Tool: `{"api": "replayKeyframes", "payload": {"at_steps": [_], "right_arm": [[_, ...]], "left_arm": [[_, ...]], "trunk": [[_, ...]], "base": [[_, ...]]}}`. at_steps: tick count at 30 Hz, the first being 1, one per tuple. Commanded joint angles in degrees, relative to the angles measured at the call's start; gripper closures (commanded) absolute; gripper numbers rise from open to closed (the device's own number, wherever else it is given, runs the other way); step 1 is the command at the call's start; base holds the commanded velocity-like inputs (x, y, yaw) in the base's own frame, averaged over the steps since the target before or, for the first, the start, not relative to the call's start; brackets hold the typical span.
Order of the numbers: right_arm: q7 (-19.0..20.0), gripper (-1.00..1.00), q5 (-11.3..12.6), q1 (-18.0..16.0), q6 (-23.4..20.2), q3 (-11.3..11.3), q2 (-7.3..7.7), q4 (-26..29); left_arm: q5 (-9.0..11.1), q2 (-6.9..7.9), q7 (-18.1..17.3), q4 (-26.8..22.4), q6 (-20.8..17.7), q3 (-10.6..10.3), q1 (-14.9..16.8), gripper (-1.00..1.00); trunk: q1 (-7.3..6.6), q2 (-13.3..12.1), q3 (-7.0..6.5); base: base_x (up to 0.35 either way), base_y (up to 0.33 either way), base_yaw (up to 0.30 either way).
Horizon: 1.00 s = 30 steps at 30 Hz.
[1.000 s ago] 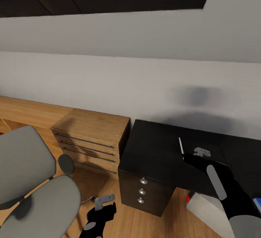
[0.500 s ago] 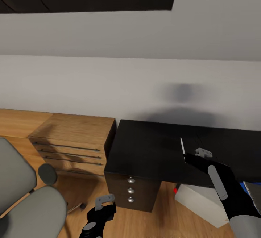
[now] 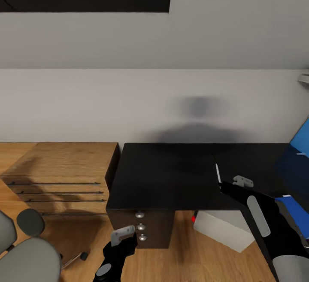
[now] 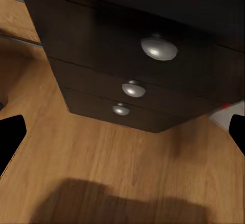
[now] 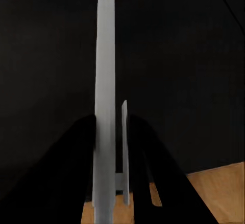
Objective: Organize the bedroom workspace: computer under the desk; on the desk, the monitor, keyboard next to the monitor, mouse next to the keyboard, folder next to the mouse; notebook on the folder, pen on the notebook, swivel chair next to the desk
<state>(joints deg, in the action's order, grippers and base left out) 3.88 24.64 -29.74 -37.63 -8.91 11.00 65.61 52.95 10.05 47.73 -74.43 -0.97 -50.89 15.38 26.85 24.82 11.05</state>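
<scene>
My right pincer (image 3: 223, 186) grips the pen (image 3: 217, 173), upright over the black table (image 3: 171, 174). My left pincer (image 3: 123, 234) hangs wide at six o'clock, facing the drawers (image 4: 127, 81). The white computer (image 3: 223, 228) sits under the table; the chair (image 3: 25, 252) is at eight o'clock.

Desk (image 3: 171, 174) top: matt black, smooth. Drawer knobs (image 4: 158, 47): polished metal. Dresser (image 3: 60, 170), floor (image 4: 102, 157): wood grain.
</scene>
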Motion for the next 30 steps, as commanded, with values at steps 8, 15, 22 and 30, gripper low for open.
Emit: {"api": "replayKeyframes", "payload": {"at_steps": [8,15,22,30], "right_arm": [[-0.59,1.00,-0.26,-0.05,-0.09,-1.32,-0.02,0.04],[-0.63,1.00,-0.29,-0.05,-0.02,-1.37,-0.02,-0.01],[-0.63,1.00,-0.30,-0.05,0.02,-1.39,-0.02,-0.31],[-1.61,1.00,-0.50,-0.05,0.01,-1.37,-0.02,-0.39]], "left_arm": [[0.14,5.16,13.41,-12.75,2.79,-13.21,0.08,-1.00],[0.16,5.56,14.63,-13.44,3.81,-14.21,0.08,-1.00],[0.22,5.58,14.69,-13.38,3.86,-14.24,0.08,-1.00],[0.17,5.59,14.76,-13.37,3.87,-14.24,0.08,-1.00]], "trunk": [[0.04,0.12,0.00],[0.04,0.12,-0.14],[0.04,0.12,-0.28],[0.04,0.12,-0.44]], "base": [[0.000,0.000,-0.295],[0.000,0.000,-0.295],[0.000,0.000,-0.295],[0.000,0.000,-0.295]]}}
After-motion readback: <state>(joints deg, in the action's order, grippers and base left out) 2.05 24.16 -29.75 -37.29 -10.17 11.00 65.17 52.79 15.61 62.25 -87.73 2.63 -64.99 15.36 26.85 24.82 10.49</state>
